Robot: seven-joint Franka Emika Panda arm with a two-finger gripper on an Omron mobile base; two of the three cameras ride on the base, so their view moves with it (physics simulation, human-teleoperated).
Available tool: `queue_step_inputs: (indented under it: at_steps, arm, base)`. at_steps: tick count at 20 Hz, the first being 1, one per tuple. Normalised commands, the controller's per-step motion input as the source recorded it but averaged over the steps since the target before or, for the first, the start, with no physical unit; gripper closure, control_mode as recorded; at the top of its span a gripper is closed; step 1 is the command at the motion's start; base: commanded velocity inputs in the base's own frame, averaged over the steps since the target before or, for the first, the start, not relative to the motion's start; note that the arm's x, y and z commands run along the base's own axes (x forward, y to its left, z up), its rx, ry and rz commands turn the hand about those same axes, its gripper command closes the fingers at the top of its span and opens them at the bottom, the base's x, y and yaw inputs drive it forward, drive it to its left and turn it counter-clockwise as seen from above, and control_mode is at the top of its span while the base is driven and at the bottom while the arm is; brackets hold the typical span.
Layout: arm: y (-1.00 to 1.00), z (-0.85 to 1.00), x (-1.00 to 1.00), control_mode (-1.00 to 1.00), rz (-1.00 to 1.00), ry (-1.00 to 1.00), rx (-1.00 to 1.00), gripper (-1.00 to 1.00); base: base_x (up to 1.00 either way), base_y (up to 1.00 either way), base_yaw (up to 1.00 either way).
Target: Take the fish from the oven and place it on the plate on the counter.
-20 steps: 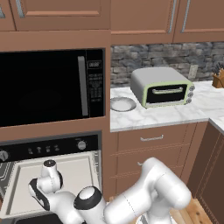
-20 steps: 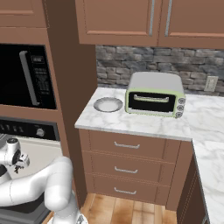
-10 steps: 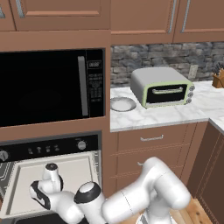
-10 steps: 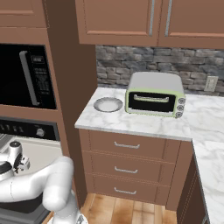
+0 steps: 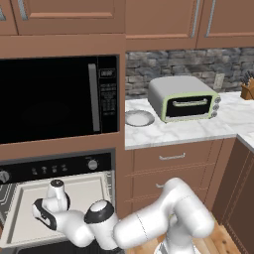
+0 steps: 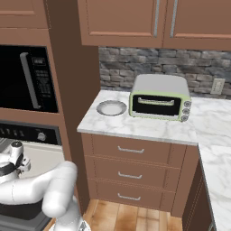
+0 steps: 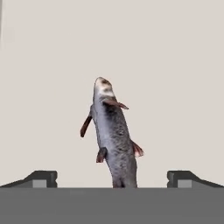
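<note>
Down low on the left, the oven (image 5: 54,171) stands open, and the pale tray (image 5: 25,218) inside it is partly hidden by the white arm (image 5: 149,225) that reaches across it. The left edge of the oven is cut off in both base views. The arm bends low from the base and stretches left, with its wrist over the tray and the hand pointing down into the oven. Since half a second ago the wrist has moved up a little. In the hand view, the claw (image 7: 112,178) is wide open and holds nothing. Its two dark tips stand far apart, one on each side of the fish (image 7: 111,135). The fish is grey with small reddish fins, and it lies on the pale tray between the tips. Its tail end is cut off by the bottom of that view, but neither tip touches the fish. In the base views the fish is hidden by the arm. Further right, the round grey plate (image 5: 139,118) sits on the white counter (image 5: 183,130), just beside the green toaster oven (image 5: 184,98).
</note>
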Motion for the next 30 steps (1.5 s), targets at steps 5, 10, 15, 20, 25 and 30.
queue_step_inputs:
  at_steps: [5,10,15,20,25,30]
  arm:
    - [0.00,-0.89,0.00,-1.00,0.00,0.00,-0.08,-1.00]
    - [0.00,-0.73,0.00,-1.00,0.00,0.00,-0.12,-1.00]
    - [0.00,-0.12,0.00,-1.00,0.00,0.00,-0.14,-1.00]
    - [-0.03,-0.38,0.00,-1.00,0.00,0.00,-0.26,-1.00]
    - [-0.24,-0.67,0.00,-1.00,0.01,0.00,-0.19,-1.00]
    - [-0.30,-0.85,0.23,-1.00,0.08,0.00,-0.18,-1.00]
  base:
    - [0.00,0.00,0.00]
    - [0.00,0.00,0.00]
    - [0.00,0.00,0.00]
    - [0.00,0.00,0.00]
    - [0.00,0.00,0.00]
    - [0.00,0.00,0.00]
